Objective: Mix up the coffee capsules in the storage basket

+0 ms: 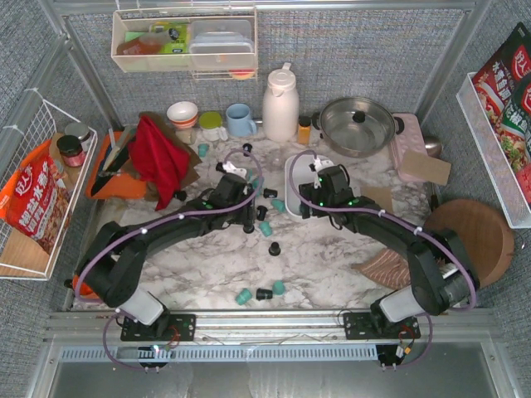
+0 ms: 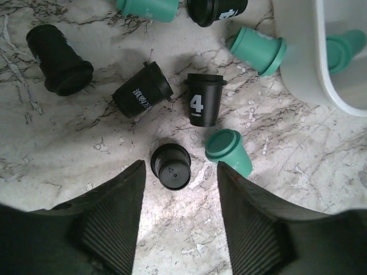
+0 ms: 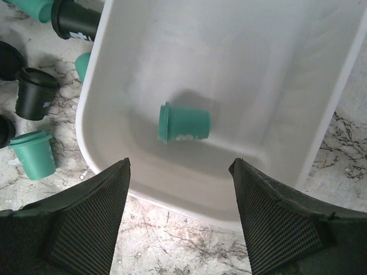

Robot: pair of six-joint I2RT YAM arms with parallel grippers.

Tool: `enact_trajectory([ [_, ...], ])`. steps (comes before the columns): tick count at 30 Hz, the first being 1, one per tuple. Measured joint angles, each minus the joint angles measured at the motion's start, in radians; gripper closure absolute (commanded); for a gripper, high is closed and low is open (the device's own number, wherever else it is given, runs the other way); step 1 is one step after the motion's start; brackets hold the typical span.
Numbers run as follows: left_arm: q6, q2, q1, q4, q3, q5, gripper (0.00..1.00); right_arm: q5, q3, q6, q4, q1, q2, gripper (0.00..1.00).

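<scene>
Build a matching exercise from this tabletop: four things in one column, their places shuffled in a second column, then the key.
Things
1. teal capsule ahead of the right gripper
2. end-on black capsule
3. red cloth
4. lidded steel pan

Places
A. back right of the table
B. inside the storage basket
C. on the marble, just ahead of the closing left gripper
D. back left of the table

Pairs: 1-B; 2-C; 3-D; 4-A
</scene>
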Motion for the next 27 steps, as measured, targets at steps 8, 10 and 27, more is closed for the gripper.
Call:
enact_trajectory([
  [8, -0.029, 0.095, -0.023, -0.079, 0.061, -0.073, 0.49, 0.000, -0.018, 0.002, 0.014, 0.000, -0.038, 0.24],
  [10, -0.030, 0.103, -0.027, -0.099, 0.068, -0.078, 0.50, 0.001, -0.022, 0.003, 0.019, 0.000, -0.046, 0.24],
  [27, -0.045, 0.161, -0.058, -0.153, 0.106, -0.101, 0.74, 0.007, -0.032, 0.003, 0.037, 0.000, -0.064, 0.24],
])
